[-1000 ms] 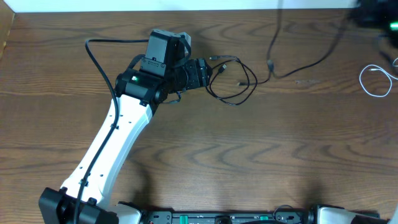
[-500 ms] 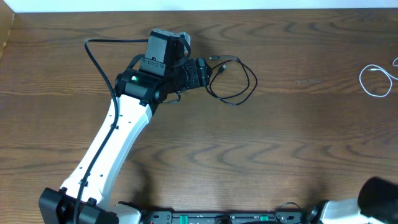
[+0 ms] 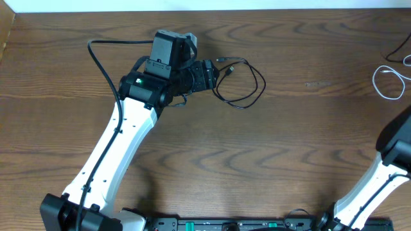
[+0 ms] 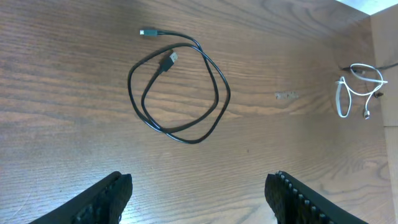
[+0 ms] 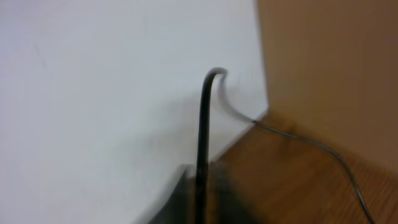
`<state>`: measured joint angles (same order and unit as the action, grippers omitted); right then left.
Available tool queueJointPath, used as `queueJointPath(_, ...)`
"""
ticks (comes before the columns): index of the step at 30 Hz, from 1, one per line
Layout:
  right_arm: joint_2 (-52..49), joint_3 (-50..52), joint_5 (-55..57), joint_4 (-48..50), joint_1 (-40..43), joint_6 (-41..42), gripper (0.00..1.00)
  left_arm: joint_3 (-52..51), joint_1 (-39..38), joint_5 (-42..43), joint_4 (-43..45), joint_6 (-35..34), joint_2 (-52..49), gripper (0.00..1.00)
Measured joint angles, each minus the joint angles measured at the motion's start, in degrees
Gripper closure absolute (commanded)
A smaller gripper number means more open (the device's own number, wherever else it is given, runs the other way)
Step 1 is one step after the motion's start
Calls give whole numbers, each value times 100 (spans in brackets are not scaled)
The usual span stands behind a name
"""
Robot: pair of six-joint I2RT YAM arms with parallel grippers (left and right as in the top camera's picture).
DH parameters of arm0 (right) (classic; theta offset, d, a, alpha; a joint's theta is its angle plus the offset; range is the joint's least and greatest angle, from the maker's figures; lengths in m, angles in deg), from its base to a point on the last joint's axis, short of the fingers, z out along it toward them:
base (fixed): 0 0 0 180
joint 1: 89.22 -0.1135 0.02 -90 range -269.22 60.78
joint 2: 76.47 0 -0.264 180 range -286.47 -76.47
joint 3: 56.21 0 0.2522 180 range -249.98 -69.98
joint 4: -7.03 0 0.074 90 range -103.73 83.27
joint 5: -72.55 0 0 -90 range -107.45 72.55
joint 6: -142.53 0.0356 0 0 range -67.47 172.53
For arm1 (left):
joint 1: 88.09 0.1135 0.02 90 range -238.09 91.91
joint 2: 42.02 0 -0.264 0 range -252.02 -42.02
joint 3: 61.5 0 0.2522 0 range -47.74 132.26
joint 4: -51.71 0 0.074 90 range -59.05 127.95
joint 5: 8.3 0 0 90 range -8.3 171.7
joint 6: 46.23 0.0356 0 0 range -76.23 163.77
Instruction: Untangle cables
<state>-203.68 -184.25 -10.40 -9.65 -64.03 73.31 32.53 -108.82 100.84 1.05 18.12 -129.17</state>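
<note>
Left fingers (image 4: 112, 198) are hanging apart, empty, short of the black cable (image 4: 168, 61), lying looped on the worktop (image 4: 68, 140); the white cable (image 4: 339, 102) is lying well beyond it. Pinching two strands together is probably risking a tightened loop. Right fingers: too blurred to judge.

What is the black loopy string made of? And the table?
The thin black cable looks like rubbery plastic, smooth and faintly shiny, since it bends in soft loops. The brown table looks like wood or wood-print laminate: wavy grain lines, matte surface.
</note>
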Motion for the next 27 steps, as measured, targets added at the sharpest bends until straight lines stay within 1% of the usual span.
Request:
queueJointPath(1, -107, 2, -33, -129, -55, 9, 1, 0, 0, 0, 2, 0, 0, 27)
queueJointPath(4, -264, 2, -203, -474, -162, 9, 1, 0, 0, 0, 2, 0, 0, 27)
queueJointPath(9, -219, 2, -750, -1016, -184, -59, 1, 0, 0, 0, -2, 0, 0, 26)
queueJointPath(11, -101, 2, -1250, -1589, -173, -92, 1, 0, 0, 2, -2, 0, 0, 27)
queueJointPath(13, 11, 2, -1698, -1893, -168, -107, 1, 0, 0, -2, 2, 4, 0, 26)
queueJointPath(18, 695, 4, -2983, -3097, -184, -254, 1, 0, 22, -2, -9, 96, 0, 26)
queueJointPath(19, 831, -17, -3285, -3329, -210, -323, 1, 0, 33, -2, -17, 118, 0, 27)
queueJointPath(21, 988, -33, -3748, -3921, -337, -472, 7, 0, 66, 0, -26, 175, 0, 27)
queueJointPath(22, 994, -48, -3849, -4157, -417, -551, 15, 0, 98, -2, -61, 219, 0, 27)
queueJointPath(23, 981, -35, -4022, -4778, -680, -793, 16, 0, 151, -2, -101, 264, 0, 26)
queueJointPath(25, 944, -31, -3974, -5309, -1010, -984, 16, 0, 251, 0, -168, 319, 0, 26)
queueJointPath(27, 911, -24, -3779, -5598, -1416, -1130, 15, 0, 372, -2, -232, 326, 0, 27)
